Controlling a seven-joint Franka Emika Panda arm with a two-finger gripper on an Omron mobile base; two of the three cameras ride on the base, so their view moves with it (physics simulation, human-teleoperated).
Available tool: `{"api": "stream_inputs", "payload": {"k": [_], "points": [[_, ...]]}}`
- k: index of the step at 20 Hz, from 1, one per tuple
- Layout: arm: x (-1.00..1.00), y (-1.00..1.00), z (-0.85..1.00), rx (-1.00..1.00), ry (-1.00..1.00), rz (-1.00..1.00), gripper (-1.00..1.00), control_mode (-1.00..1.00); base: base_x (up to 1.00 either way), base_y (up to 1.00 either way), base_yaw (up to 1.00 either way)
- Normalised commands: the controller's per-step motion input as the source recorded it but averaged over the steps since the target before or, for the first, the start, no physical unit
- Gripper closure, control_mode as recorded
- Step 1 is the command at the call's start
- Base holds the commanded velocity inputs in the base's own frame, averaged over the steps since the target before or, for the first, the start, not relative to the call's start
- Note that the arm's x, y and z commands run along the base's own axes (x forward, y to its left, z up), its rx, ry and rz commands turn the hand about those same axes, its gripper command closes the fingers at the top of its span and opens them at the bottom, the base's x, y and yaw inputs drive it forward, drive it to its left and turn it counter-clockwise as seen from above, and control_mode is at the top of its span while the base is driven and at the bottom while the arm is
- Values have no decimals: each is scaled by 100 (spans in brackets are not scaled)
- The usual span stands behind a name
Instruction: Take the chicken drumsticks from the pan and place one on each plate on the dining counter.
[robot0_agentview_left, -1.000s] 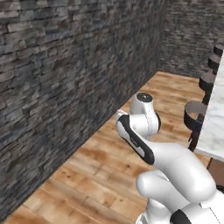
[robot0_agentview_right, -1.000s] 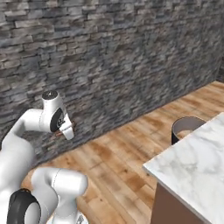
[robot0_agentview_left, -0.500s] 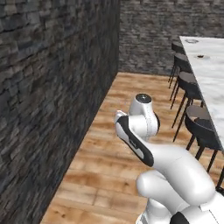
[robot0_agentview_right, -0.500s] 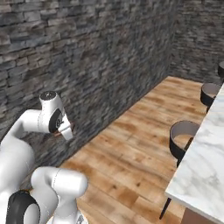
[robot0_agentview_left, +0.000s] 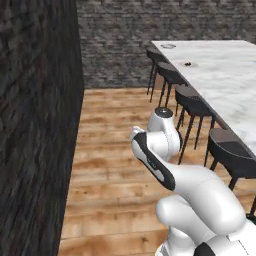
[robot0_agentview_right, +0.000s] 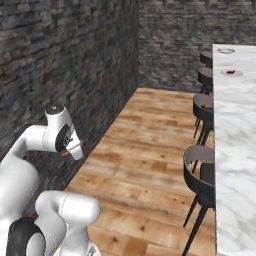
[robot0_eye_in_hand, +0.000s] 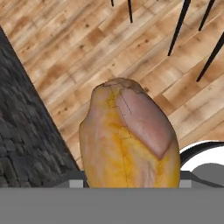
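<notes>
From behind the arm (robot0_agentview_left: 165, 150), we look forward twice, sharing floor (robot0_agentview_right: 160, 150), stools (robot0_agentview_left: 192, 102) and counter (robot0_agentview_left: 225, 75). Our hand view looks down, very close.

Open wood floor (robot0_agentview_left: 115, 165) lay ahead; a stone wall (robot0_agentview_left: 35, 125) closed one side, and a row of dark stools (robot0_agentview_left: 192, 105) fronted the marble dining counter (robot0_agentview_left: 225, 75) opposite.

There were two plates (robot0_agentview_left: 168, 46) (robot0_agentview_left: 188, 64) on the marble surface (robot0_agentview_left: 225, 75), four bar stools (robot0_agentview_left: 232, 152) beside it, and one drumstick (robot0_eye_in_hand: 129, 140) in close view.
</notes>
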Motion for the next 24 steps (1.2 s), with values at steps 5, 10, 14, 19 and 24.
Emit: {"api": "stream_inputs", "payload": {"k": [5,10,14,19,24], "points": [[0,0,0,0,0,0,100,100,92,50,-52],[0,0,0,0,0,0,100,100,92,53,-48],[0,0,0,0,0,0,100,100,94,56,-42],[0,0,0,0,0,0,100,100,92,62,-35],[0,0,0,0,0,0,100,100,89,70,-28]]}}
